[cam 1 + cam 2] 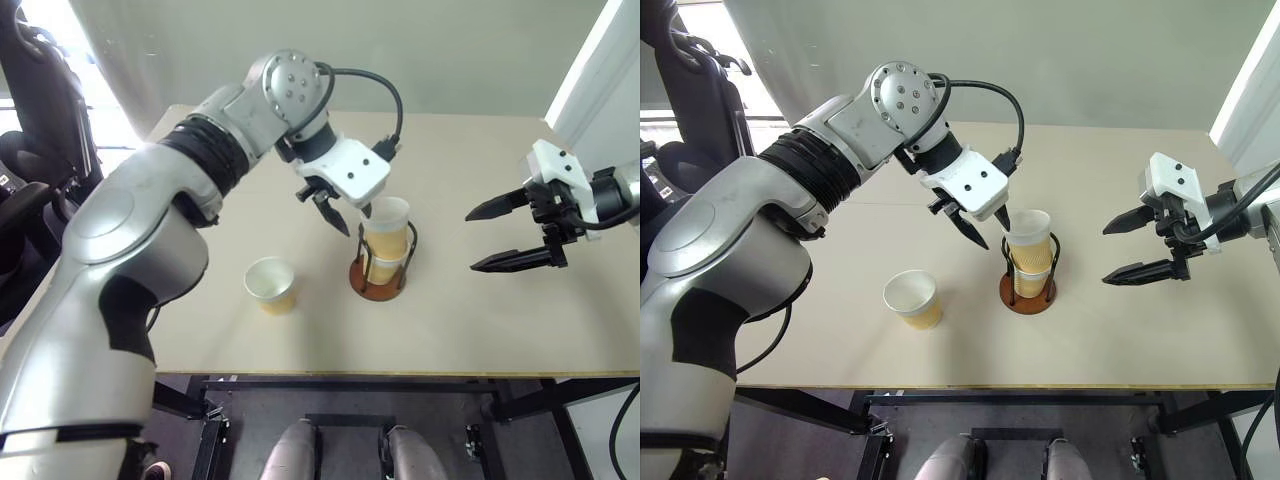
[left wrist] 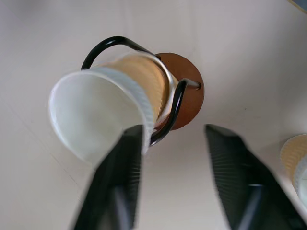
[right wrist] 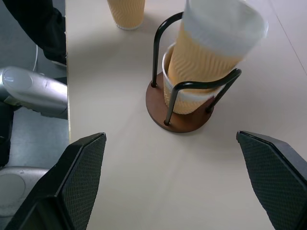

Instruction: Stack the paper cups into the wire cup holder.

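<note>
The wire cup holder (image 1: 376, 289) stands mid-table on its reddish-brown disc, and two paper cups are nested inside it. The lower cup (image 1: 389, 266) sits on the base. The upper cup (image 1: 388, 224) leans to one side and rises above the wire loops. My left gripper (image 1: 350, 217) hangs open just above and left of that cup's rim, with one finger (image 2: 120, 172) beside the rim and nothing between the fingers. A third paper cup (image 1: 270, 283) stands upright to the holder's left. My right gripper (image 1: 472, 243) is open, off to the right of the holder and pointing at it.
The tan table (image 1: 470, 340) ends at a front edge close to me and at a right edge below my right arm. A black chair (image 1: 40, 110) stands past the left edge. Bare tabletop lies between the holder and my right gripper.
</note>
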{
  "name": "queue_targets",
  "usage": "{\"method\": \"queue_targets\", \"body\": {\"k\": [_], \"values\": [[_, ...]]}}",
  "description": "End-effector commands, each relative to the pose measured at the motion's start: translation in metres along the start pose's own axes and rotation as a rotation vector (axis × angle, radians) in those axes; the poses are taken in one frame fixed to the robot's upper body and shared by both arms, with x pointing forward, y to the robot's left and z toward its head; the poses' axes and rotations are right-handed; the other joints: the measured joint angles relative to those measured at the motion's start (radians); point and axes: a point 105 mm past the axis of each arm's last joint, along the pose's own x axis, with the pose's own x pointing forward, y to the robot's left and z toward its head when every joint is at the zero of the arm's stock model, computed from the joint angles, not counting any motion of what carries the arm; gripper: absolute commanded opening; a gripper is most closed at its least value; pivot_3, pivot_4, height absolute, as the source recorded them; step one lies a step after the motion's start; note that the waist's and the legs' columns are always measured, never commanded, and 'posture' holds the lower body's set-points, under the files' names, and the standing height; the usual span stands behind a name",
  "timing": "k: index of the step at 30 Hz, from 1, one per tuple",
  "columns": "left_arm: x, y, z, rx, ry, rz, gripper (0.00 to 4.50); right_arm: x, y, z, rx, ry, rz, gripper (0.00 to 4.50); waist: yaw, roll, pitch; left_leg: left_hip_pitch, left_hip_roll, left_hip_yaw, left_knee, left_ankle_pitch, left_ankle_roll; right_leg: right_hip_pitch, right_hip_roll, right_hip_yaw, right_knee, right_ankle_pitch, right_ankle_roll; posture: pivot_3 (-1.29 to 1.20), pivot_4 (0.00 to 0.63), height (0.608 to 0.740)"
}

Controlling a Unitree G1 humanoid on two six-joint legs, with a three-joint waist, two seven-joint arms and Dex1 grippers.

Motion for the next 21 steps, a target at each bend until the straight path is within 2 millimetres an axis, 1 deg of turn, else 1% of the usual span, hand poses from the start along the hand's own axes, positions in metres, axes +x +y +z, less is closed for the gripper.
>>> {"method": "queue_targets", "body": {"k": [1,2,3,4,8,12,17,21], "values": [[-0.009,0.004,0.009,0.026,-0.015,0.004,3.67,-0.010,-0.001,0.010,-0.046,-0.011,-0.037,4.50,0.000,0.000,0.000,0.000,0.000,0.000,0.000,0.000,0.000,0.000,0.000,0.000,0.000,0.000,0.000,0.00,0.150,0.740],[-0.010,0.005,0.009,0.023,-0.016,0.006,4.15,-0.010,-0.001,0.010,-0.046,-0.011,-0.037,4.50,0.000,0.000,0.000,0.000,0.000,0.000,0.000,0.000,0.000,0.000,0.000,0.000,0.000,0.000,0.000,0.00,0.150,0.740],[-0.010,0.005,0.009,0.020,-0.017,0.007,4.41,-0.010,-0.001,0.010,-0.046,-0.011,-0.038,4.50,0.000,0.000,0.000,0.000,0.000,0.000,0.000,0.000,0.000,0.000,0.000,0.000,0.000,0.000,0.000,0.00,0.150,0.740],[-0.010,0.005,0.009,0.018,-0.018,0.008,4.46,-0.010,-0.001,0.010,-0.046,-0.011,-0.038,4.50,0.000,0.000,0.000,0.000,0.000,0.000,0.000,0.000,0.000,0.000,0.000,0.000,0.000,0.000,0.000,0.00,0.150,0.740],[-0.016,0.009,0.011,0.023,-0.030,0.044,4.46,-0.011,-0.001,0.010,-0.049,-0.008,-0.039,4.50,0.000,0.000,0.000,0.000,0.000,0.000,0.000,0.000,0.000,0.000,0.000,0.000,0.000,0.000,0.000,0.00,0.150,0.740],[-0.031,0.019,0.018,-0.022,-0.116,0.154,4.46,-0.011,-0.001,0.010,-0.050,-0.006,-0.042,4.50,0.000,0.000,0.000,0.000,0.000,0.000,0.000,0.000,0.000,0.000,0.000,0.000,0.000,0.000,0.000,0.00,0.150,0.740],[-0.047,0.006,0.010,-0.060,-0.096,0.168,4.46,-0.012,0.001,0.006,-0.037,0.010,-0.031,4.50,-0.003,0.000,0.000,0.000,0.000,0.000,-0.001,-0.001,0.000,0.000,0.001,0.000,0.000,-0.001,0.001,0.00,0.150,0.740],[-0.053,-0.016,0.006,-0.057,-0.069,0.126,4.46,-0.010,0.003,0.005,-0.041,0.012,-0.018,4.50,-0.006,0.001,0.000,0.000,0.001,0.000,-0.002,-0.001,-0.001,-0.001,0.002,0.000,0.000,-0.002,-0.001,0.00,0.150,0.740]]}}
